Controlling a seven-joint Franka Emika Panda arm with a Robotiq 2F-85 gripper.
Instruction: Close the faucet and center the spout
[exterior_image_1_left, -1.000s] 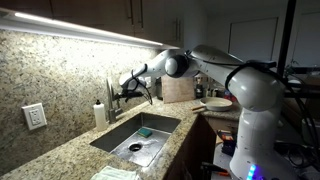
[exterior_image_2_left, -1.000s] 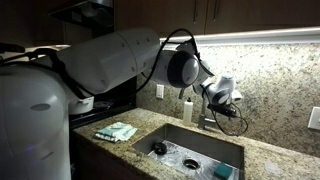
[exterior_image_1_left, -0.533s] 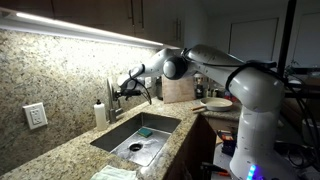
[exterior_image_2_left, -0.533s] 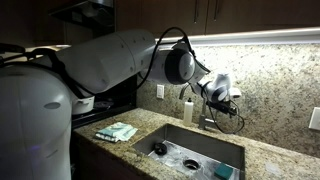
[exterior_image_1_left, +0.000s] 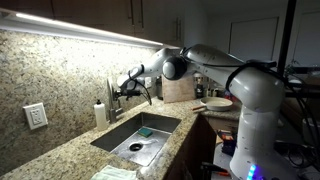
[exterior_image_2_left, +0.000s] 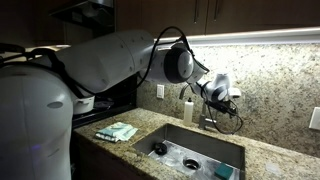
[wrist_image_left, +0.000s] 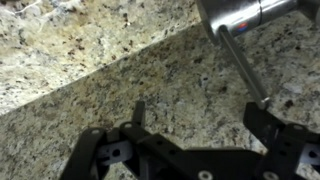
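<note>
Holding my hand (wrist_image_left: 197, 118) wide open with nothing in it, I am close to the satin metal faucet (wrist_image_left: 235, 14) behind the sink (exterior_image_1_left: 120, 138), and its thin lever (wrist_image_left: 243, 62) looks hard, stiff and slippery, so I would pinch it near the tip.

faucet (wrist_image_left: 240, 14): brushed metal, soft satin sheen, upper right of the wrist view
lever handle (wrist_image_left: 243, 66): thin metal rod with the same sheen
countertop (exterior_image_1_left: 70, 155): speckled granite, smooth (the backsplash (exterior_image_1_left: 60, 70) looks like the same stone)
sink (exterior_image_1_left: 118, 136): steel with a dull sheen
gripper (wrist_image_left: 197, 112): black, matt
robot arm (exterior_image_2_left: 100, 65): white shell, glossy
cloth (exterior_image_2_left: 117, 131): soft pale fabric, lower left
cabinets (exterior_image_1_left: 130, 10): dark wood, top of frame
</note>
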